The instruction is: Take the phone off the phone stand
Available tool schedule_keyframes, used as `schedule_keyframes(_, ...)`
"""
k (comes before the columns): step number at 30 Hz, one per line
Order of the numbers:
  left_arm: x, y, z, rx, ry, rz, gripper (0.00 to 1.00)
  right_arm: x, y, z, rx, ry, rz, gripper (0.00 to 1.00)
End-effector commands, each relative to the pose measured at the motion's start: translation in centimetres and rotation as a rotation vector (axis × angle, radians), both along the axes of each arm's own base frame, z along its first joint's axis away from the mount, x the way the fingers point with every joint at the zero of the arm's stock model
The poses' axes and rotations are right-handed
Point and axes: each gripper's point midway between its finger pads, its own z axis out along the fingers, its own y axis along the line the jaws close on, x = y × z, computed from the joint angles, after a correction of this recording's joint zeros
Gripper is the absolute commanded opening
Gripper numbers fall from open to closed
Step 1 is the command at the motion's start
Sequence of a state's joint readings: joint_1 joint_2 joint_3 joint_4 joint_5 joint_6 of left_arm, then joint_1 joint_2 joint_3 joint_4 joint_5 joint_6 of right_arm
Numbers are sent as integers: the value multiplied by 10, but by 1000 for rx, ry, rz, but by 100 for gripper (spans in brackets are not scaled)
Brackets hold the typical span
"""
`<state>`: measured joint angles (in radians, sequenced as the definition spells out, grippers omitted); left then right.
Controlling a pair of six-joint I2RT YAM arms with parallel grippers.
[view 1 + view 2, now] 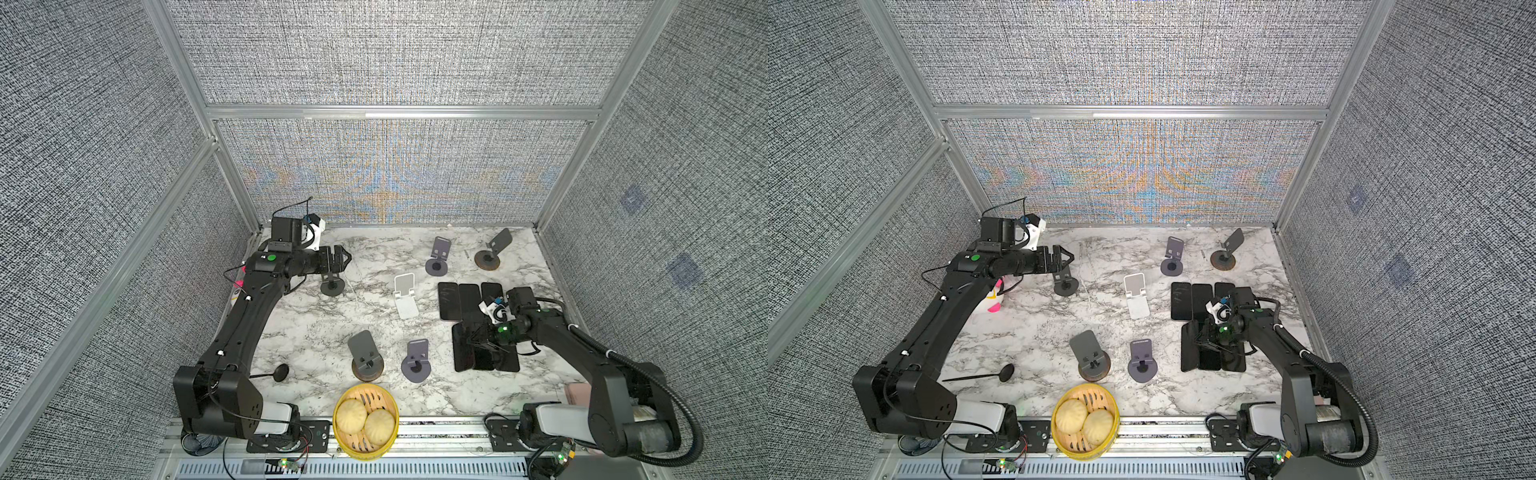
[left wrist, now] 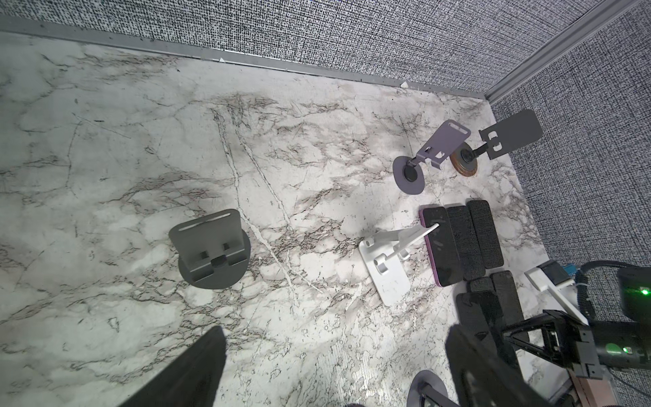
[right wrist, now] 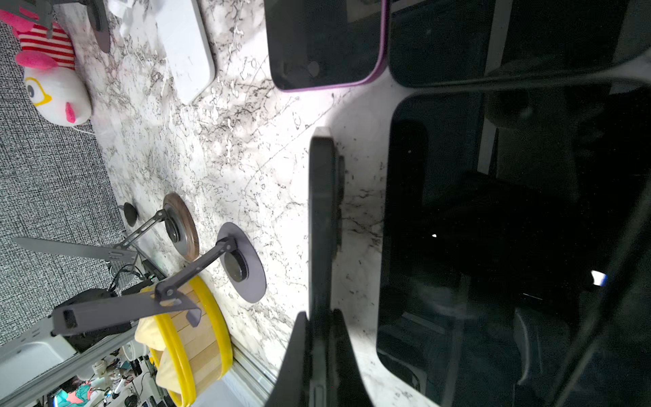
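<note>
Phone [image 3: 322, 218] is standing on its long edge, right of the white stand [image 1: 405, 297] and nearer the front, just beside a flat phone [image 3: 458, 246]. The right claw [image 3: 320, 317] is clenching it, one finger pressing on each face in the right wrist view. Whether its lower edge is touching the table [image 1: 316, 324] cannot be told. More flat phones [image 1: 449, 301] are lying in a row directly right of the white stand. The left claw [image 1: 343, 257] is hanging released, jaws spread wide and holding nothing. It is hovering left of the white stand and a little beyond it, above a dark stand [image 1: 332, 286]. At the front edge, nearer than the white stand and slightly left, a steamer [image 1: 361, 455] is holding two buns [image 1: 351, 415] touching side by side.
</note>
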<state>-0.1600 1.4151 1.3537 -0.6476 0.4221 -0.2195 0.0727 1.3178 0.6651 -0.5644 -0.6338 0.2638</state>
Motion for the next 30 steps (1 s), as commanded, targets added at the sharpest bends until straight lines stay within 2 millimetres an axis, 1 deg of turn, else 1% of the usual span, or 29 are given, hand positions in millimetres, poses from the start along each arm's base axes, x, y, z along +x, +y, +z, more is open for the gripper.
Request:
schedule_keyframes(1,3,-1,1,-3,-13,-12,98,5,5,0,31,-13,3,0)
schedule_keyframes(6,3,-2,2,-5,-15,-12,98,4,6,-9,38,17,10,0)
schedule_keyframes(11,3,-1,2,-4,-16,-9,98,1,3,-14,11,45,16,0)
schedule_keyframes(17,3,-1,1,-3,-15,-8,98,-5,-7,-26,-57,108,11,12)
schedule_keyframes(21,3,-1,1,-1,-15,-9,98,-5,-7,-28,-65,112,11,19)
schedule_keyframes(30,3,0,1,0,-16,-3,98,4,-7,-24,-68,91,17,20)
